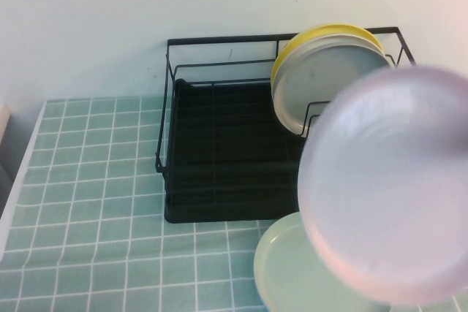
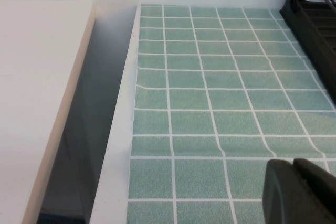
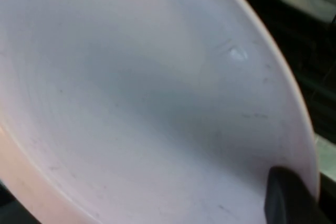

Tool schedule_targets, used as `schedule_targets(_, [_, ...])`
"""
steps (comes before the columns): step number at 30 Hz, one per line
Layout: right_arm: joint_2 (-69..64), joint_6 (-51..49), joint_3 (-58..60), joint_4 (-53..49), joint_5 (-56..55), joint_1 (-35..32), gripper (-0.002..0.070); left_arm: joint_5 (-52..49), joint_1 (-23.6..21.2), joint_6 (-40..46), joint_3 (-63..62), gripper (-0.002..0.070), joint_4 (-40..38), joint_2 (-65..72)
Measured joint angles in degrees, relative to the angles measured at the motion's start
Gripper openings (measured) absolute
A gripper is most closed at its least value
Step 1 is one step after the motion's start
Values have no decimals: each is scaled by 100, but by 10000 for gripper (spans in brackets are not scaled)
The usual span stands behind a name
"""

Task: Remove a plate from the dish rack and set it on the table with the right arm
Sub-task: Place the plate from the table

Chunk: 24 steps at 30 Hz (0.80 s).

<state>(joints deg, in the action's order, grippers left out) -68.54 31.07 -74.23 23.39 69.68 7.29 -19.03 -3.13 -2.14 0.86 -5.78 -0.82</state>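
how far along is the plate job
Done: the round pale pink-lilac plastic plate is out of the black wire dish rack. In hand: the right gripper holds it in the air, one finger on its rim. Left: setting it on the mint-green gridded table. The left gripper sits over the cloth.

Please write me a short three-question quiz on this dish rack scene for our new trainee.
1. True or false: the pink plate rests flat on the table.
2. Which plates remain in the dish rack? A) grey and yellow B) two green C) none
3. Fill in: a finger of the right hand lies against the pink plate's ____.

Key: 1. False; it is lifted near the camera, above the mint-green plate. 2. A; the grey plate leans before the yellow plate. 3. Rim. The left hand sits over the cloth, away from the plates.
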Motion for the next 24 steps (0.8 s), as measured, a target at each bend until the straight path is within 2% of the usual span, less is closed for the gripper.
schedule_targets(5, [127,-293,1337,-64,-168,0,13,0,0,0,0,-3,0,0])
schedule_targets(12, [316,-394,3370,667,-1896,0,13,0,0,0,0,-3,0,0])
schedule_targets(24, [-1160,-340,3524,1098,-3022,0,13,0,0,0,0,-3,0,0])
